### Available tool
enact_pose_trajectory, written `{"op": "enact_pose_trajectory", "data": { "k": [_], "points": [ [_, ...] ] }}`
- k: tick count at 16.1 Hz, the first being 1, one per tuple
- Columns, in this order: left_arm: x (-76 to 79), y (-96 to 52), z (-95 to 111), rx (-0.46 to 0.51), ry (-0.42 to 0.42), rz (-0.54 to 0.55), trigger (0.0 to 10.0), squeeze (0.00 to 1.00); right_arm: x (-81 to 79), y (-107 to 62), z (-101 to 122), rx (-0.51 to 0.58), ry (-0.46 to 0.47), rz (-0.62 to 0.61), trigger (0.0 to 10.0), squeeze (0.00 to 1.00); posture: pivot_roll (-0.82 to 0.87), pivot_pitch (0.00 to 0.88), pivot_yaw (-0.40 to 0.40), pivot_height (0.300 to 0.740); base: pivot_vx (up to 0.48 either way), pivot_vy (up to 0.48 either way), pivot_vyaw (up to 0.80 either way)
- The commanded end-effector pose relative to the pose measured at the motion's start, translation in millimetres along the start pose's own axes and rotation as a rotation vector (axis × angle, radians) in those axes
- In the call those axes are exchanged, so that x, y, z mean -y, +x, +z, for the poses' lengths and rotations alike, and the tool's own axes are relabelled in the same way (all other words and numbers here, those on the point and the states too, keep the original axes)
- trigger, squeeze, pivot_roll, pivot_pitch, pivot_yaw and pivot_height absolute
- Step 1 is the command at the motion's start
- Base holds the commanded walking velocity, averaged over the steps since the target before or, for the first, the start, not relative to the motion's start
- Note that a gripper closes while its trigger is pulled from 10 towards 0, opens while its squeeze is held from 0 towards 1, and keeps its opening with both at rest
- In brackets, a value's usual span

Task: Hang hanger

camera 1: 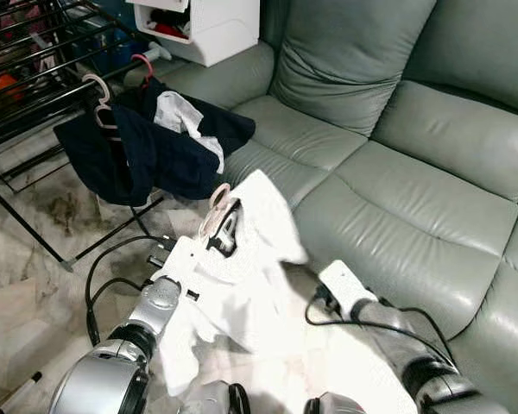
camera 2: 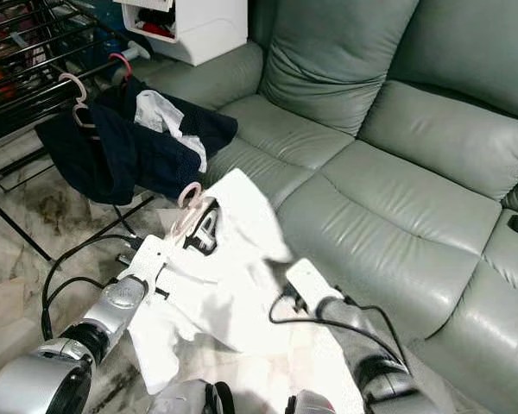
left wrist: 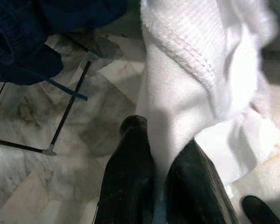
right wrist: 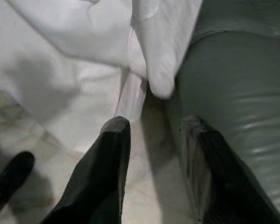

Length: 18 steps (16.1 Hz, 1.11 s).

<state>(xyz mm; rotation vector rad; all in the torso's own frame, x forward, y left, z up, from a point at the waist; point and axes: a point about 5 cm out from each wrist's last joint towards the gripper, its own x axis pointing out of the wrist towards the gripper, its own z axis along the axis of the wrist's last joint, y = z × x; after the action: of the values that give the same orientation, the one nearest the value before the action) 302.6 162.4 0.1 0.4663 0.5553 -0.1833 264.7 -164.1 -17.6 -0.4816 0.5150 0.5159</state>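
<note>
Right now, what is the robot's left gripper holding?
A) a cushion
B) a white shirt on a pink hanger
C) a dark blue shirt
B: the left gripper is pinched shut on the white shirt, and the pink hanger hook pokes out above it.

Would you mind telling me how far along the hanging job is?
Done: a dark garment already hangs on the drying rack. In hand: the left pincer grips the white shirt with its pink hanger. Left: hooking it onto the rack. The right pincer is open.
</note>
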Motion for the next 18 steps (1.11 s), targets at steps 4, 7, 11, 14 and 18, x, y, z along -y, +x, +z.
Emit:
{"op": "enact_pose_trajectory", "data": {
  "k": [4,7,11,14,18],
  "points": [
    [-16.3,0.2,22.2,0.153,0.128,-0.018,10.0,0.0,7.9,-2.1,22.2,0.149,-0.089,-0.009,10.0,1.0,-0.09,0.0,0.098,0.74,0.0,0.0,0.0],
    [-14.5,-4.5,21.3,0.218,0.324,-0.169,10.0,0.0,28.1,-12.7,32.7,0.217,-0.23,0.09,10.0,1.0,-0.09,0.0,0.099,0.74,0.0,0.0,0.0],
    [-1.3,-13.2,18.2,0.299,0.517,-0.386,10.0,0.0,57.4,-30.3,33.9,0.192,-0.449,0.201,10.0,1.0,-0.09,0.0,0.103,0.74,0.0,0.0,0.0],
    [11.0,-19.0,14.6,0.34,0.615,-0.502,10.0,0.0,68.2,-35.9,34.2,0.165,-0.496,0.255,10.0,1.0,-0.1,0.0,0.104,0.74,0.0,0.0,0.0],
    [22.3,-24.4,18.6,0.412,0.682,-0.596,10.0,0.0,70.1,-38.1,39.3,0.15,-0.553,0.381,10.0,1.0,-0.1,0.0,0.103,0.74,0.0,0.0,0.0]
  ]
}}
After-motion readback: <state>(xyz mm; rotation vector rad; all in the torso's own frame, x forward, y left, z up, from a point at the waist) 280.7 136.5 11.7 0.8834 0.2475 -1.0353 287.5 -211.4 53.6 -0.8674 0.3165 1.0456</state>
